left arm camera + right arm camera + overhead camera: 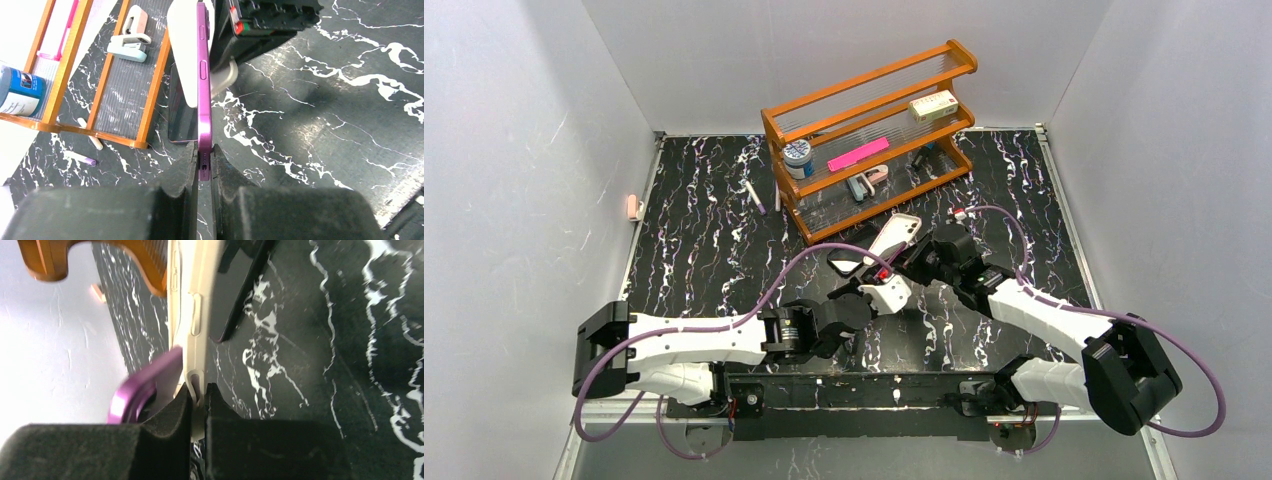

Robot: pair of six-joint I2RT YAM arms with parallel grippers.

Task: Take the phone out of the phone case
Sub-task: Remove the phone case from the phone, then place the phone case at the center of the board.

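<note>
A purple phone [203,90] is held on edge above the table, half out of a cream case [182,55]. My left gripper [204,162] is shut on the phone's bottom end, by its port. My right gripper [199,396] is shut on the lower edge of the cream case [194,315], and the phone's purple corner [142,387] sticks out to its left. In the top view the case [902,228] stands tilted at table centre, with the left gripper [876,274] and the right gripper [908,262] meeting below it.
A second, dark phone [182,112] lies flat on the black marble table [704,250] beneath the held one. An orange wooden rack [874,130] with small items stands just behind. A purple-tipped pen [754,196] lies to the left of the rack.
</note>
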